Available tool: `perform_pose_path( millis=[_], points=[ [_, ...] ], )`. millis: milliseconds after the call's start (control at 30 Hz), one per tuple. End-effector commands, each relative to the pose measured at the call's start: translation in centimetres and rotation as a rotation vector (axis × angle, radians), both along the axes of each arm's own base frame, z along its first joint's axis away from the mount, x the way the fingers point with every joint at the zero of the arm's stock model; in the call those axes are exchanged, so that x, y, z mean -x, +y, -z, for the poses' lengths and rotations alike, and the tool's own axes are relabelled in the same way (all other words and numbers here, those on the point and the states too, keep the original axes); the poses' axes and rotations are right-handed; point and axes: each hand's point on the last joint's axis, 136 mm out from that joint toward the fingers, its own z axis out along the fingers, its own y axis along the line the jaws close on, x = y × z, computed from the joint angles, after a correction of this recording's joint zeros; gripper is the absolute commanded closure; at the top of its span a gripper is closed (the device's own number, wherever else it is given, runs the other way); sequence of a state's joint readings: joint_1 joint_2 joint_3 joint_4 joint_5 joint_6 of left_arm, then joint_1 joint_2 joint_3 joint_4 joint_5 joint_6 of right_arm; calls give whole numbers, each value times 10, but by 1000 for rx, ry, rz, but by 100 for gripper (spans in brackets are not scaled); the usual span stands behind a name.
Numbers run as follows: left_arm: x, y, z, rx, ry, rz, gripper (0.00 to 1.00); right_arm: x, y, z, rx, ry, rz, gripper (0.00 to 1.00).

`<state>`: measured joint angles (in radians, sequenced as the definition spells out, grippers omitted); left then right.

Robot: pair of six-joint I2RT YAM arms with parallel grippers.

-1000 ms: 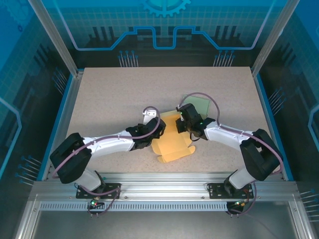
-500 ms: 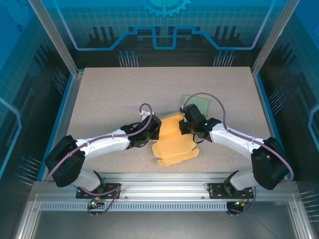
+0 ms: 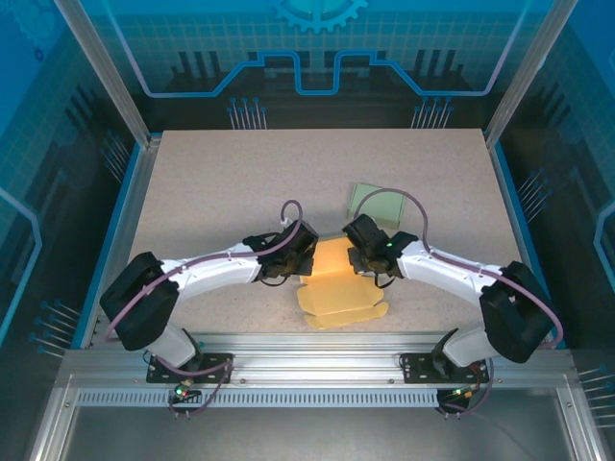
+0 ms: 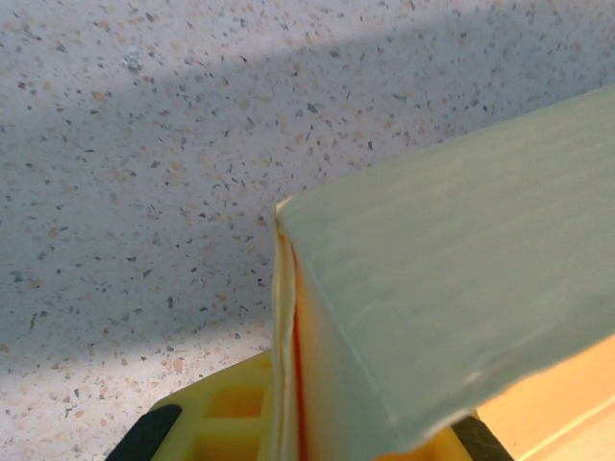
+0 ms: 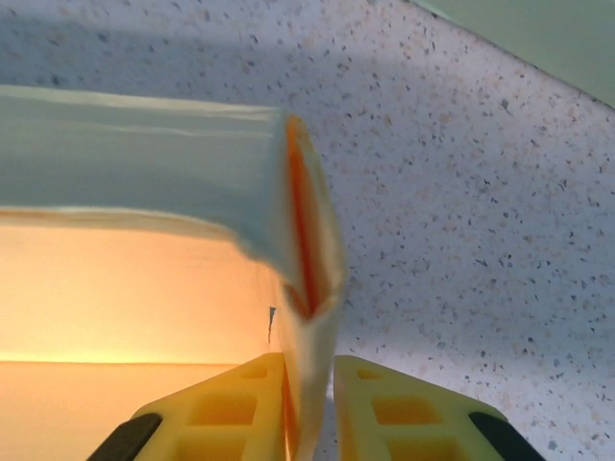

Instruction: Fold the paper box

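The paper box (image 3: 338, 288) is yellow-orange card with pale green outer faces and lies half folded near the table's front middle. My left gripper (image 3: 306, 254) is at the box's far left corner, shut on the upright doubled wall (image 4: 284, 317), which runs between its yellow fingers (image 4: 221, 423). My right gripper (image 3: 354, 254) is at the far right corner. Its yellow fingers (image 5: 404, 413) stand slightly apart on either side of the folded wall (image 5: 307, 269), with a thin gap on the right side. The box's orange inside (image 5: 125, 298) lies to the left.
A pale green sheet (image 3: 373, 200) lies flat on the speckled table (image 3: 211, 182) just beyond the right gripper; its corner is in the right wrist view (image 5: 538, 38). Blue-edged metal rails frame the table on the left and right.
The box has swung round and slid toward the front edge. Both grippers came along at its far corners. The right gripper's jaws have eased apart from the wall they pinched.
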<state>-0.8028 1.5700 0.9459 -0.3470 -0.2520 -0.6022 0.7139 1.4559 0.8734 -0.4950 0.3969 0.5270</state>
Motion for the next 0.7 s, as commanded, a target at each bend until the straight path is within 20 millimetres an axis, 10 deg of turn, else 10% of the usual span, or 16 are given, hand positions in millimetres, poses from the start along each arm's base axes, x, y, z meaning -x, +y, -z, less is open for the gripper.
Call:
perform_pose_path(
  millis=[0, 667],
  points=[
    [19, 38, 21, -161, 125, 5, 100, 7, -59, 3, 342, 3, 122, 80],
    [9, 47, 32, -155, 185, -20, 98, -4, -28, 50, 465, 116, 51, 85]
  ],
)
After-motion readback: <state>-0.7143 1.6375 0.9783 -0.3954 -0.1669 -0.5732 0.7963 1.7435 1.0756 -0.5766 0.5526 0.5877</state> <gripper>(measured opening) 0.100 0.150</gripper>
